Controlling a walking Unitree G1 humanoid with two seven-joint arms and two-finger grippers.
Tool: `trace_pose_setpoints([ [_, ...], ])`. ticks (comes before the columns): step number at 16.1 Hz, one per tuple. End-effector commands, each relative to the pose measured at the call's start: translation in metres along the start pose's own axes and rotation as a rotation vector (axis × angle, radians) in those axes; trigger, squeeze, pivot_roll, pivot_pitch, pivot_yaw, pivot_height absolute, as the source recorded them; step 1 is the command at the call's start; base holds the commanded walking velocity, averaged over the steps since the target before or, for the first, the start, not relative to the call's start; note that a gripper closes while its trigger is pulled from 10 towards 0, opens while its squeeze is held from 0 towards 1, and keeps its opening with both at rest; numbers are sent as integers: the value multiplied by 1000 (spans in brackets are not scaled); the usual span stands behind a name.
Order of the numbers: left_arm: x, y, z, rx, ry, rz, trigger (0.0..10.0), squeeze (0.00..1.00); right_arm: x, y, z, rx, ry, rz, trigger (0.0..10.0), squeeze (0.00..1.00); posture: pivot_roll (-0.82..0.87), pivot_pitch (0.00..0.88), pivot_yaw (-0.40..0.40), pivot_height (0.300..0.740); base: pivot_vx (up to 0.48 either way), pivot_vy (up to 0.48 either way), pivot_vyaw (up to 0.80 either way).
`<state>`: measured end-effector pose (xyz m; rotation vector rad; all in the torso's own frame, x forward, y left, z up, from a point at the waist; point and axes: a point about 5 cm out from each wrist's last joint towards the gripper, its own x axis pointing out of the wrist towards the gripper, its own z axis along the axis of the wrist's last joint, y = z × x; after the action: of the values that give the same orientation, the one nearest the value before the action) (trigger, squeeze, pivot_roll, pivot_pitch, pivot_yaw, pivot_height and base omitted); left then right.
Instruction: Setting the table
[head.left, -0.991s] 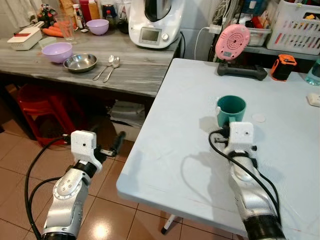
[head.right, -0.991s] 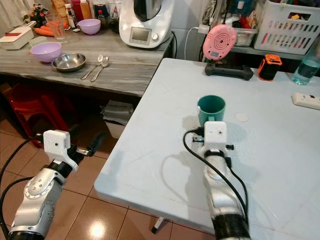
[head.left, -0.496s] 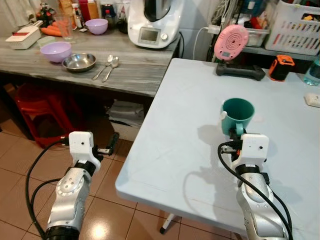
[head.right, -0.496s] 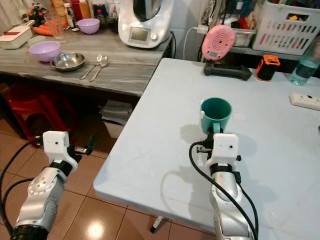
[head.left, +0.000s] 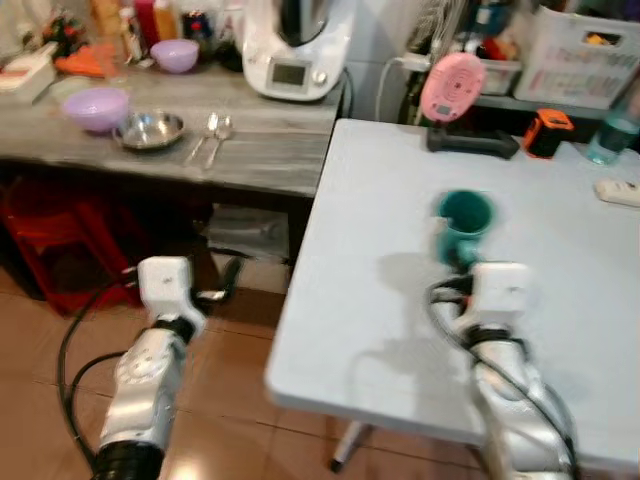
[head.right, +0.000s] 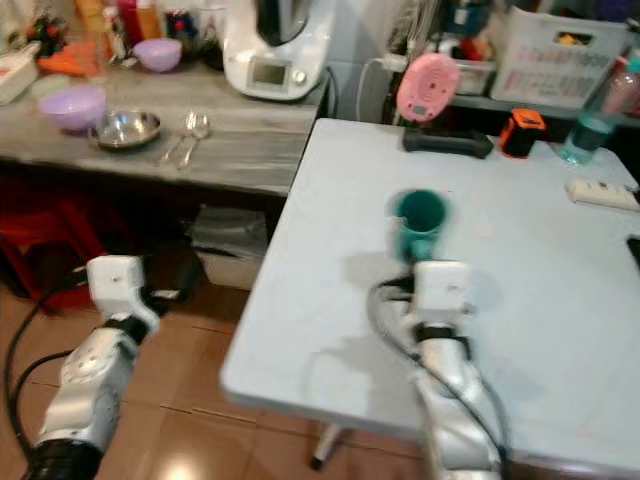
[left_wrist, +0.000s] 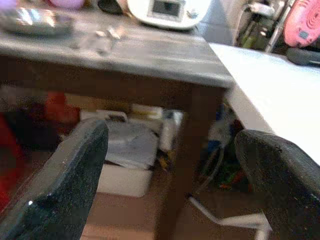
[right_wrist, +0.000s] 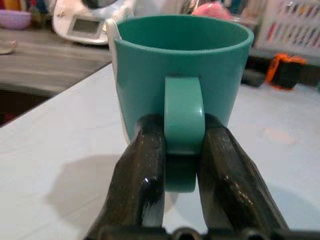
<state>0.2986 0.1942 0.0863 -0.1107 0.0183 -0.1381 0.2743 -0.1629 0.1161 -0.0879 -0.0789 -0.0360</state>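
Left eye view, blurred: teal mug (head.left: 464, 216) is held upright above the white worktop (head.left: 370, 250), towards its middle. Right hand (head.left: 462, 266) sits just behind the mug's handle, white wrist block below it, arm coming up from the near edge. Left hand (head.left: 222, 288) hangs off to the side over the tile floor (head.left: 240, 400), at about worktop level, well apart from the mug. Grey counter (head.left: 270, 150) adjoins the worktop's left side w/ a purple bowl (head.left: 96, 106), steel bowl (head.left: 148, 130) and two spoons (head.left: 214, 134) on it; white appliance (head.left: 292, 50) at the back. Pink gadget (head.left: 452, 88) and orange item (head.left: 546, 132) at the worktop's far edge.

Right eye view: same scene, also blurred; mug upright, right hand at its handle.

Left wrist view: left hand's fingers (left_wrist: 75, 175) spread wide, nothing between them; past them the counter edge, clutter under it, and the worktop's corner.

Right wrist view: right hand's fingers (right_wrist: 145, 170) pressed on both sides of the mug's handle, pinching it. Mug is held above the worktop, opening up.
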Motion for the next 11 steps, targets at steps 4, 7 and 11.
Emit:
trace_pose_setpoints([
  [4,1,-3,-1,-5,-6,-16,10000,0,0,-7,6,-16,-25,-20,10000,0,3,0,1,740,0,480,0],
  [7,2,-3,0,-1,-8,-20,10000,0,-1,-8,5,-16,-24,-26,10000,0,5,0,9,740,0,480,0],
  [11,2,-6,-1,7,-1,-36,10000,0,-2,-6,4,-12,-24,-31,10000,0,8,0,18,740,0,480,0],
])
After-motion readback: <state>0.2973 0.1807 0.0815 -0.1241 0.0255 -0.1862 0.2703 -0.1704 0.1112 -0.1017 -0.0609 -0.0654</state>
